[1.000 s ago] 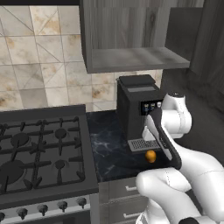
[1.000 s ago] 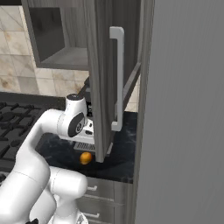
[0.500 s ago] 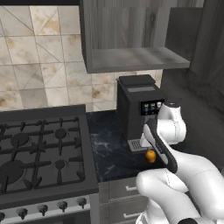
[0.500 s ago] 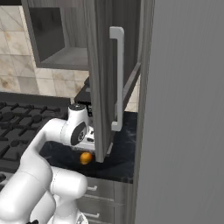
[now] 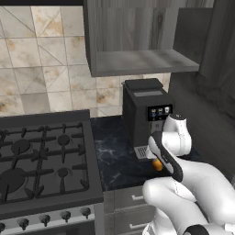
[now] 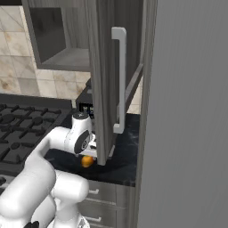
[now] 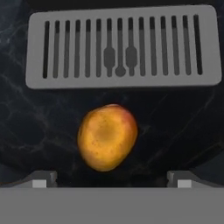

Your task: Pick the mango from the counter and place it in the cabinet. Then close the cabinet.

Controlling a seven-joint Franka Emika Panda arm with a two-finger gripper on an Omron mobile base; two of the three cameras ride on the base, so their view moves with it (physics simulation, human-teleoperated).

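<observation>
The mango (image 7: 107,136), orange-yellow with a reddish blush, lies on the dark marble counter (image 7: 35,131) just in front of the coffee machine's grey drip grille (image 7: 122,46). My gripper (image 7: 111,179) hangs straight above it, open, one fingertip (image 7: 41,178) on each side and nothing between them. In the left base view the mango (image 5: 157,165) peeks out beside my bent arm; in the right base view the mango (image 6: 87,161) lies under my wrist. The cabinet (image 5: 142,62) above stands open, its door (image 6: 104,80) swung out with the bar handle (image 6: 119,80) facing me.
A black coffee machine (image 5: 144,114) stands on the counter (image 5: 114,151) right behind the mango. The gas stove (image 5: 41,156) fills the left. A tall grey panel (image 6: 187,111) walls off the right side. The open door's lower edge hangs just beside my wrist.
My hand has come down toward the mango. The mango and the cabinet door have not moved.
</observation>
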